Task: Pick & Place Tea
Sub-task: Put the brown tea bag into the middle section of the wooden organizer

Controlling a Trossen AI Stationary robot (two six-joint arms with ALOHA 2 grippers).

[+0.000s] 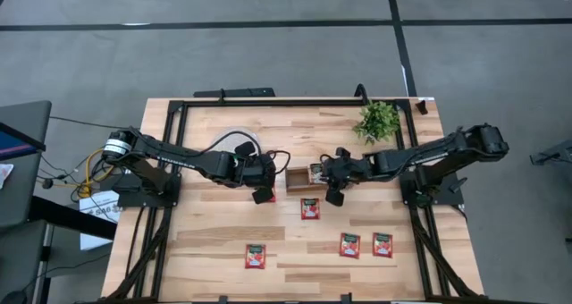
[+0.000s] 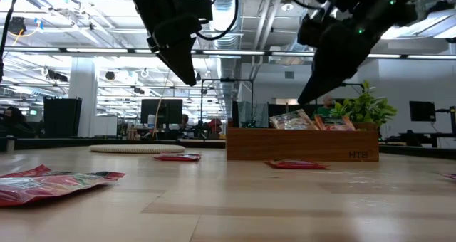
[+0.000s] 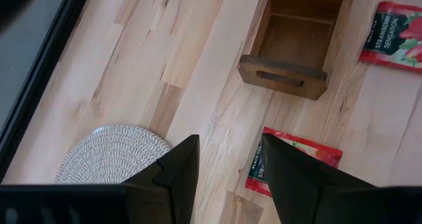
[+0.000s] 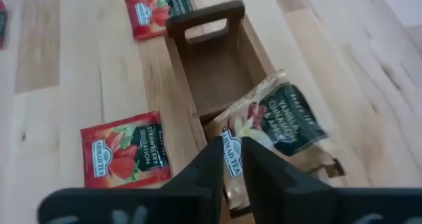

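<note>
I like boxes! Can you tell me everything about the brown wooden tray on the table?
The brown wooden tray is long and open-topped, split into compartments, with a slot handle in its end wall. It sits flat mid-table between both arms. The end compartment is empty; a pale vanilla tea sachet leans tilted in the next one, beneath the right gripper.

Wooden tray mid-table, sachets in its right end, plant behind-right, woven disc left

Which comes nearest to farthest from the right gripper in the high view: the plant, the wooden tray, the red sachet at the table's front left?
From the right gripper:
1. Wooden tray, right beside it, toward the table's middle.
2. Plant, at the back edge.
3. Red sachet, front left.
</note>
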